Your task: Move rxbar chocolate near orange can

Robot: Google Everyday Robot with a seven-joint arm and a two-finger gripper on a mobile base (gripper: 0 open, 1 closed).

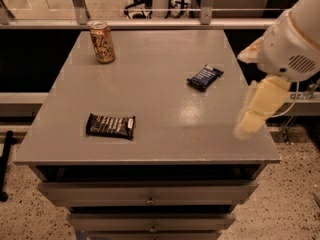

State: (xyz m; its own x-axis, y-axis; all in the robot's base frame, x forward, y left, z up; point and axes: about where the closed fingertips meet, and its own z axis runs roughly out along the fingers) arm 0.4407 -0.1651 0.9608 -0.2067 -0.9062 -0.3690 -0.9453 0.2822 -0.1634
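Observation:
The rxbar chocolate (110, 126) lies flat near the grey table's front left, a dark wrapper with pale lettering and a white patch at its right end. The orange can (102, 42) stands upright at the table's back left corner, well behind the bar. My gripper (256, 109), a cream-coloured part under the white arm, hangs over the table's right edge, far to the right of the bar and holding nothing that I can see.
A smaller dark blue bar (205, 77) lies at the table's right middle, close to my arm. The grey table (155, 104) has drawers below its front edge. A railing and glass run behind it.

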